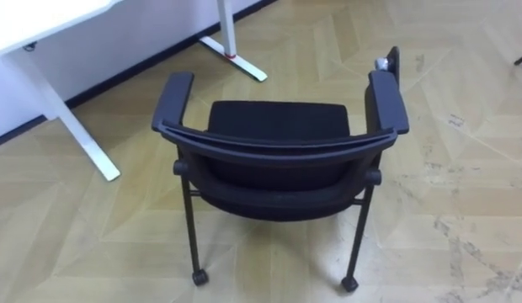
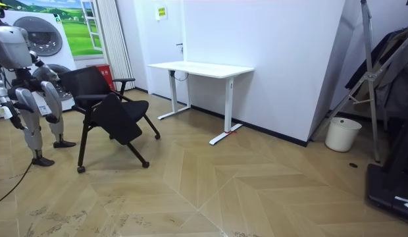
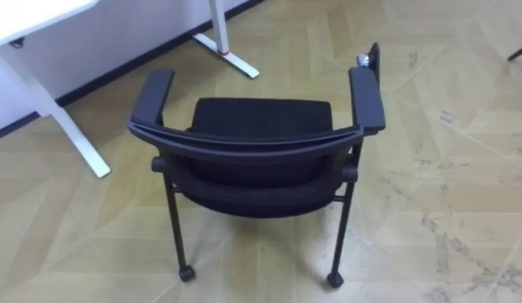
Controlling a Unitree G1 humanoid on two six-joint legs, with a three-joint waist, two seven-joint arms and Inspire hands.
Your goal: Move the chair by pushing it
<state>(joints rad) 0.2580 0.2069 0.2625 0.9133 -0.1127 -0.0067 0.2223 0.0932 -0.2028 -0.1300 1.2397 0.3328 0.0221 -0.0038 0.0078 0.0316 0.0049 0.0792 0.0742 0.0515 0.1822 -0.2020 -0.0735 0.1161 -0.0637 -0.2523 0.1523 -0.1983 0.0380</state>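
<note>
Of the hands (image 2: 17, 120), the right is open, the left too small to judge; chair (image 1: 278, 160) stands near desk (image 1: 42, 21), open floor (image 1: 471, 126) to its right.

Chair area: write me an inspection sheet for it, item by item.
Surface: herringbone wood floor, scuffed on the robot's right.
Job's things: black chair upright on its castors, backrest nearest the robot, seat facing away, the white desk off to its left, with floor between the two.
Clutter: white bucket by the wall at the room view's right.
Hands: nothing seen on the chair.
Cables: nothing seen around the chair.
Surroundings: white wall behind the desk, washing machine beyond the robot, dark stand at the room view's right.
</note>
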